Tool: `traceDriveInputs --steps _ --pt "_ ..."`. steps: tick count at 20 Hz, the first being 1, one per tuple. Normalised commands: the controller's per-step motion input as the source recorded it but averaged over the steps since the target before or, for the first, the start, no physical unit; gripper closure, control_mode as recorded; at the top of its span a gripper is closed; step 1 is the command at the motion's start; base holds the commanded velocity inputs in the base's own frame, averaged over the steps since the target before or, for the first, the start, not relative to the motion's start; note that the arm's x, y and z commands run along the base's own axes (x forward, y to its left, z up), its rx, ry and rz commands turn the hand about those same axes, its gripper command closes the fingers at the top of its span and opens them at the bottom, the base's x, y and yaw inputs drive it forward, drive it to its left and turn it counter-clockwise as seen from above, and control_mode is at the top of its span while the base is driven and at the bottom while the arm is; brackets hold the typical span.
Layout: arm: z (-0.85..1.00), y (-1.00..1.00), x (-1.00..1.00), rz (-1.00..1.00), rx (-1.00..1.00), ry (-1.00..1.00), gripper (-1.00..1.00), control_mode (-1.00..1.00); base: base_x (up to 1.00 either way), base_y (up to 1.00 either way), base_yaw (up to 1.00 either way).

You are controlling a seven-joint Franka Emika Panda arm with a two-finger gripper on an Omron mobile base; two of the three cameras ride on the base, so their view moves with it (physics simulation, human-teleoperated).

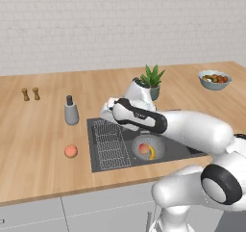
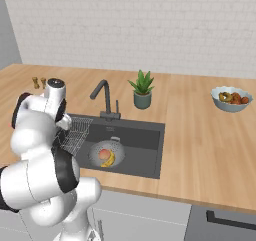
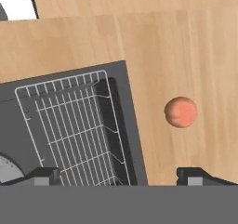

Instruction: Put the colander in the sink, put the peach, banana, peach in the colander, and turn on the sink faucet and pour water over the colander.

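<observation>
Tool [image 3: 119, 176] open, empty, over sink [image 3: 132, 125] edge. Loose peach [image 3: 181, 112] on desk [image 3: 186, 46] nearby. Colander [image 1: 148, 148] in sink holds banana [image 1: 152, 152], apparently second peach [image 1: 143, 149].

A pale wood-grain desk [image 1: 43, 144] with a matt finish surrounds the sink [image 2: 145, 157], a dark grey matt basin. Its wire rack [image 3: 74, 130] looks like thin bright metal. The colander [image 1: 158, 147] is dull silvery perforated metal, holding a smooth yellow banana [image 1: 152, 153]. A soft-skinned matt peach [image 3: 181, 112] lies on the wood.
</observation>
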Motion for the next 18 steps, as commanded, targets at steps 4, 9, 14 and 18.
traceDriveInputs --steps 4,9,14,18 --pt "0.00 0.93 0.02 0.00 -0.30 0.15 -1.00 -1.00 0.00 0.00 0.00" --pt "-0.04 0.68 0.02 0.00 -0.21 0.14 -1.00 -1.00 0.00 0.00 0.00" --pt "-0.28 0.37 0.00 0.00 -0.06 0.00 -1.00 -1.00 0.00 0.00 0.00" --pt "-0.44 0.28 0.00 0.00 -0.06 0.00 -1.00 -1.00 0.00 0.00 0.00"
